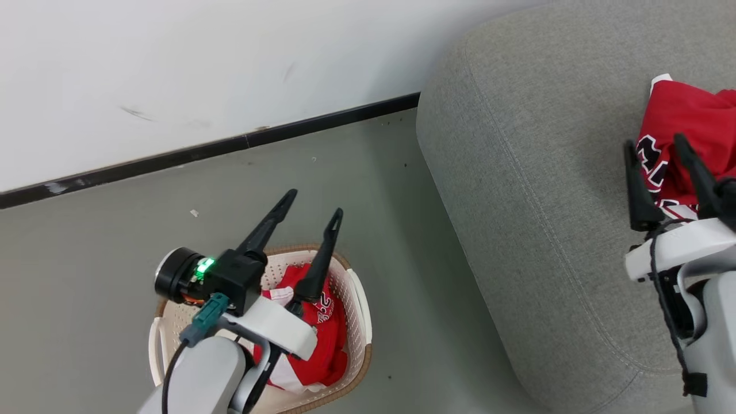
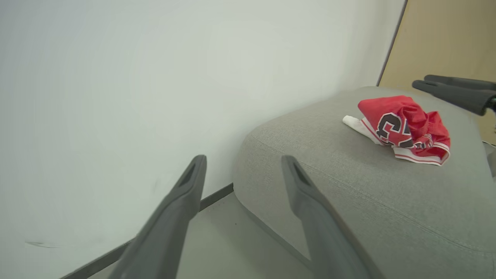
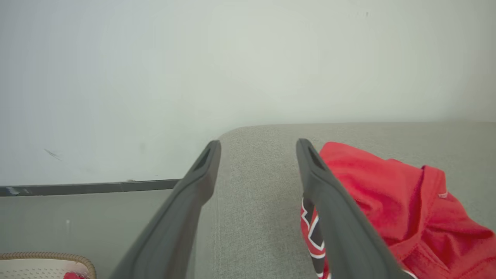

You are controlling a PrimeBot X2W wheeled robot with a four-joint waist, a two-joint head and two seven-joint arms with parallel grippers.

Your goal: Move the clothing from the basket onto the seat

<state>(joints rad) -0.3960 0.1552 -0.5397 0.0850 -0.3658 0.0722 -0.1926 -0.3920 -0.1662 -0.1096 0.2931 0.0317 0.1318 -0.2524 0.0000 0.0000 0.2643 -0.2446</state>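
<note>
One red garment [image 1: 690, 138] lies crumpled on the grey seat [image 1: 535, 172], seen also as the garment [image 2: 407, 128] on the seat [image 2: 348, 186] in the left wrist view and the garment [image 3: 387, 197] in the right wrist view. My right gripper [image 1: 655, 146] stands open above the seat just left of that garment, nothing between its fingers. A second red garment [image 1: 322, 339] lies in the cream basket [image 1: 359, 287] on the floor. My left gripper [image 1: 316, 201] is open and hangs over the basket, empty, pointing toward the wall.
A white wall with a dark baseboard [image 1: 201, 149] runs behind the basket and seat. Grey floor [image 1: 402, 241] lies between basket and seat. The basket's rim [image 3: 50, 256] shows at the lower left of the right wrist view.
</note>
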